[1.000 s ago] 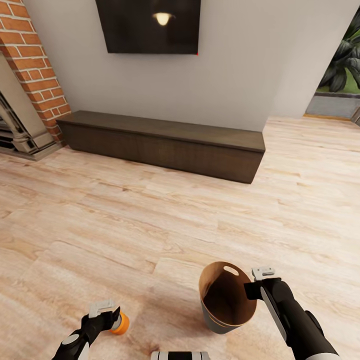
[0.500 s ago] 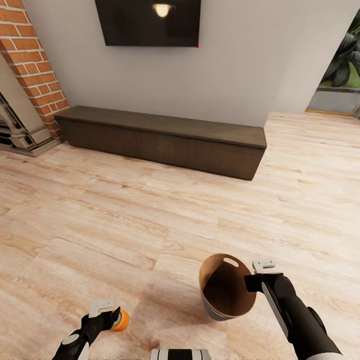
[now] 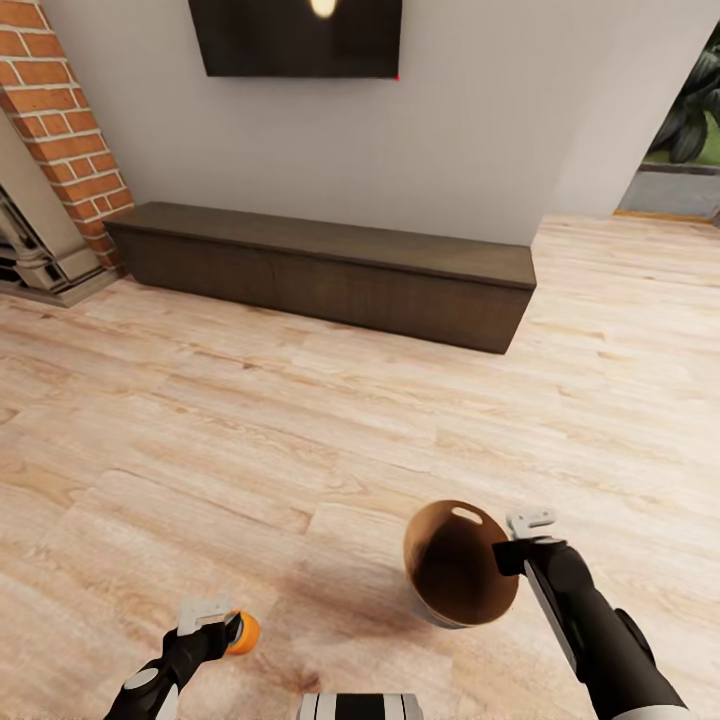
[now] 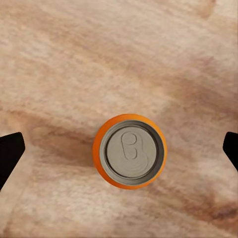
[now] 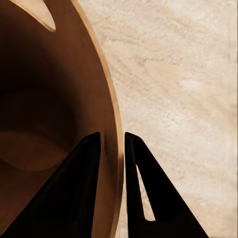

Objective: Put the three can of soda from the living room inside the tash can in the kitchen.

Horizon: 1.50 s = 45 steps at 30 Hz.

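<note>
— Two claws, status?
— Right claw (image 3: 512,556) pinches tash can (image 3: 450,580) rim at 5 o'clock, lifted. Left claw (image 3: 222,628) spread wide around orange soda can (image 4: 130,151) at 7 o'clock, over floor (image 3: 300,440).

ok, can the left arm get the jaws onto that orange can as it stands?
Probably yes. The left wrist view looks straight down on the upright orange can, centred between widely spread fingertips, with bare wood floor all around. The left gripper seems to hover just above it.
</note>
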Motion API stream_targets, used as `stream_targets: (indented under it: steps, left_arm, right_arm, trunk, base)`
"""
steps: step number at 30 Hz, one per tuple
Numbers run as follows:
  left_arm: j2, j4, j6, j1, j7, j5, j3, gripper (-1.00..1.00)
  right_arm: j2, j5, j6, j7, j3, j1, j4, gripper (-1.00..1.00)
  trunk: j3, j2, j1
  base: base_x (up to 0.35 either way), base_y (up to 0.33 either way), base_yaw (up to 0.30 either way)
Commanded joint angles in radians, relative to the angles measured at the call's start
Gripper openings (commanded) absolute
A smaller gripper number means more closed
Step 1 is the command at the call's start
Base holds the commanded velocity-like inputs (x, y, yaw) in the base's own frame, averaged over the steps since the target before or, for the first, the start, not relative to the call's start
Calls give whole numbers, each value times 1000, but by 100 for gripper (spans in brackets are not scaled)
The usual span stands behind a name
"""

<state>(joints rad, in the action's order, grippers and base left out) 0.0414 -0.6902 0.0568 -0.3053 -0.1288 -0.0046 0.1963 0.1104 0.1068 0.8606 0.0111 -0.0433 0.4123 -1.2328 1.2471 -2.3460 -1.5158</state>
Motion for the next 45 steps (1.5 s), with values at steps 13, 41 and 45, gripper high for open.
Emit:
stream_targets:
  steps: [13, 41, 45]
  left_arm:
    - [0, 0, 0, 0, 0, 0, 0, 100]
    - [0, 0, 0, 0, 0, 0, 0, 100]
    - [0, 0, 0, 0, 0, 0, -1, 100]
  right_arm:
    - [0, 43, 0, 6, 1, 0, -33, -100]
    - [0, 44, 0, 6, 2, 0, -66, -100]
    - [0, 45, 0, 6, 2, 0, -66, -100]
  trunk:
    - [21, 0, 0]
    - [58, 0, 0]
    - [58, 0, 0]
  base:
    - [0, 0, 0]
    - [0, 0, 0]
    - [83, 0, 0]
